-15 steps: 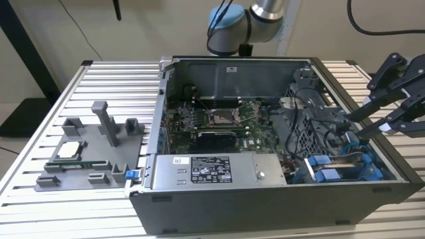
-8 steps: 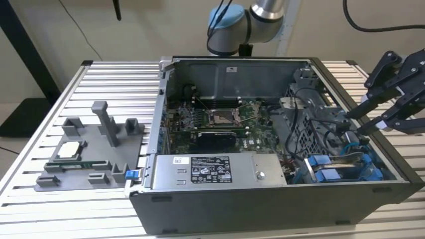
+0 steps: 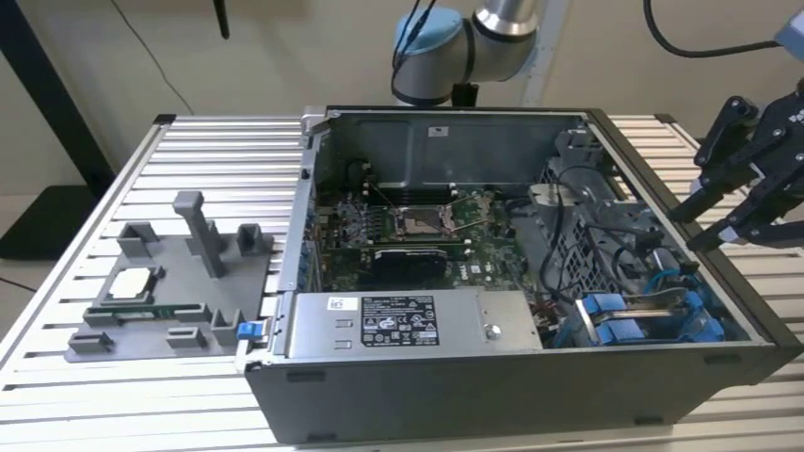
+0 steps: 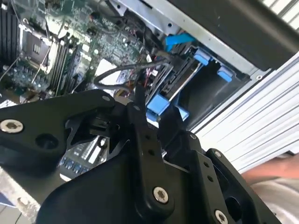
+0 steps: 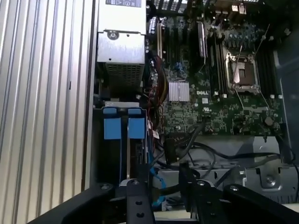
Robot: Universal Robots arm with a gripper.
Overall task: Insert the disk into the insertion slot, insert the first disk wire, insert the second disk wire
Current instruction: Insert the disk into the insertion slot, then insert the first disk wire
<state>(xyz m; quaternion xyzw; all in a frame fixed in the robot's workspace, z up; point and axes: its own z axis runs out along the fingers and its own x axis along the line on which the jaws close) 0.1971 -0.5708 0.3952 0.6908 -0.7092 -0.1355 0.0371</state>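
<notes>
At the six o'clock edge of the exterior view, the case (image 3: 503,395) shows its plain front wall, and just behind it the power-supply box (image 3: 415,320) lies across the opening. Beside that box, at about four o'clock from the middle of the case, sits the insertion slot (image 3: 603,315) with its blue latch pieces. A silver-grey slab edged in blue, which I take for the disk (image 3: 656,301), lies tilted in it; whether it is fully home I cannot tell. Dark loose cables (image 5: 191,137) curl between the slot and the motherboard (image 3: 415,221). At three o'clock, outside and above the case's side wall, the claw (image 3: 694,226) hangs with its fingers spread apart and nothing between them. By my reading the work stands at the slot end of the case, with the disk lodged and the cables probably not yet plugged in. To do this well, the claw should come down from above the rim rather than across it. It should line up square with the slot's length and take a cable by its plug, not its slack. Room is tight: the side wall, the power-supply box and the cable tangle hem the slot in, while the slatted worktop (image 3: 773,282) at three o'clock gives space to back off. Farther off, at nine o'clock, a grey fixture (image 3: 164,282) rests on the worktop, and at twelve the arm (image 3: 484,38) rises behind the case.
</notes>
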